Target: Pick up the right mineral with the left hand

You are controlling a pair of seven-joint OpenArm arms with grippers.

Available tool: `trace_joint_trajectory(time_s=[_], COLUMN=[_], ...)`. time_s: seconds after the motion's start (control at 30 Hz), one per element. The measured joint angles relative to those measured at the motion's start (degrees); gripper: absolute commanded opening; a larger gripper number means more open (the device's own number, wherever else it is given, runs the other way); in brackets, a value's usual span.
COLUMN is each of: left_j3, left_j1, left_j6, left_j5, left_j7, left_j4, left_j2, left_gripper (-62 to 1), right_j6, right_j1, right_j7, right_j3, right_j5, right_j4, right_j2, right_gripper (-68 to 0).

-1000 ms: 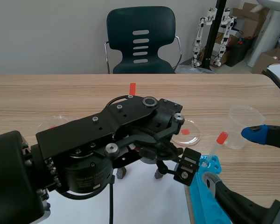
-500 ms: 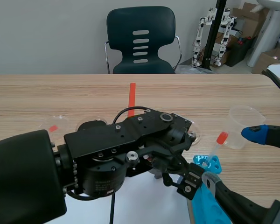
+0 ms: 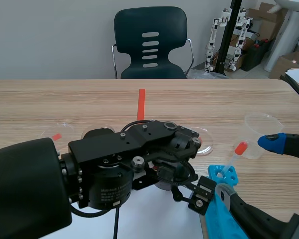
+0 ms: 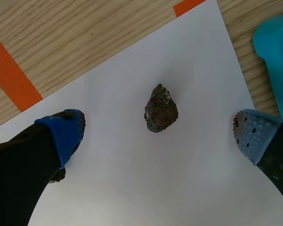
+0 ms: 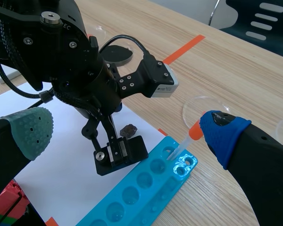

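Your left gripper (image 4: 156, 137) hangs wide open over the paper (image 4: 132, 188). The mineral (image 4: 161, 108) lies between its jaws, slightly ahead, near the paper's right edge. Its long axis runs fore-and-aft, across the closing line, so I'd descend straight.

We record one mineral (image 4: 161, 108): a small, dark brown lump, rough and pitted, with rusty flecks. It lies loose on the white sheet (image 4: 132, 188), between the spread fingers of the left gripper (image 4: 158, 131), touching neither.
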Motion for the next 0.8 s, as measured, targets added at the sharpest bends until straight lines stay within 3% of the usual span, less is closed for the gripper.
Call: trace_joint_trajectory(time_s=[0.13,0.27,0.57,0.67,0.8], left_j3=[0.0,0.0,0.0,0.0,0.0], left_j1=[0.0,0.0,0.0,0.0,0.0], left_j6=[0.0,0.0,0.0,0.0,0.0], left_j5=[-0.2,-0.2,-0.2,-0.2,-0.2], left_j7=[-0.5,-0.6,-1.0,-1.0,-1.0], left_j4=[0.0,0.0,0.0,0.0,0.0], left_j2=[0.0,0.2,0.3,0.3,0.3], left_gripper=[1.4,-9.2,-22.5,-23.2,-30.5], right_j6=[0.0,0.0,0.0,0.0,0.0], right_j1=[0.0,0.0,0.0,0.0,0.0], right_j7=[0.0,0.0,0.0,0.0,0.0], right_j3=[0.0,0.0,0.0,0.0,0.0], right_j5=[0.0,0.0,0.0,0.0,0.0], right_j4=[0.0,0.0,0.0,0.0,0.0], right_j2=[0.0,0.0,0.0,0.0,0.0], right_gripper=[0.4,0.4,0.4,0.4,0.4])
